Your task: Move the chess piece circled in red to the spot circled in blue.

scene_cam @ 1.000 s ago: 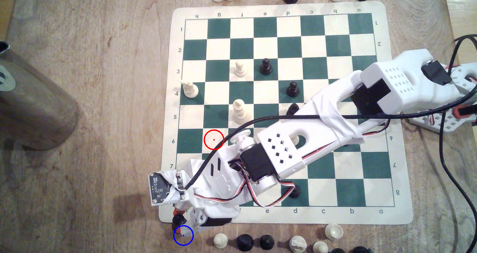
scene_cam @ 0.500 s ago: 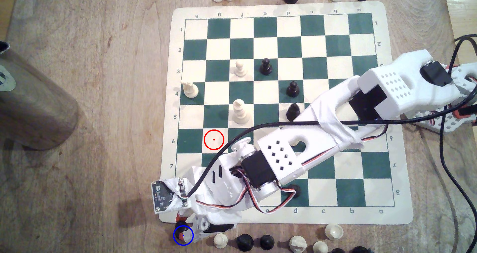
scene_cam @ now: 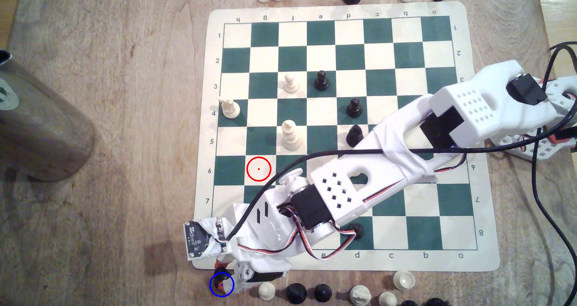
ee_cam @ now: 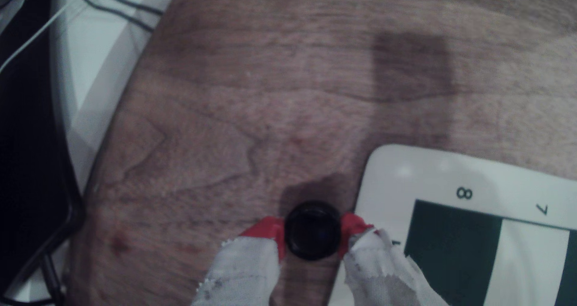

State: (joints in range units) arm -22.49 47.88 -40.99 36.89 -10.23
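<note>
A small black chess piece (ee_cam: 313, 231), round with a flat top, sits pinched between the two red-taped fingertips (ee_cam: 268, 231) of the tool (scene_cam: 225, 281), which is clenched on it. The fingers are wrapped in frayed white cloth behind the red tape. In the exterior view the piece (scene_cam: 221, 279) lies inside the thin blue ring (scene_cam: 222, 284), just off the near corner of the chessboard mat (scene_cam: 487, 262), over the grainy light-brown wooden desk (scene_cam: 109, 137). Whether its base touches the wood cannot be told.

The mat is smooth and cream-edged with dark green and cream squares. A red ring (scene_cam: 258, 169) marks a bare cream square in row 6.

The white plastic arm (scene_cam: 343, 184), with perforated shells, black motor blocks and a loose black cable, stretches from the exterior view's right diagonally across the board, its wrist bent down past the mat's edge.
</note>
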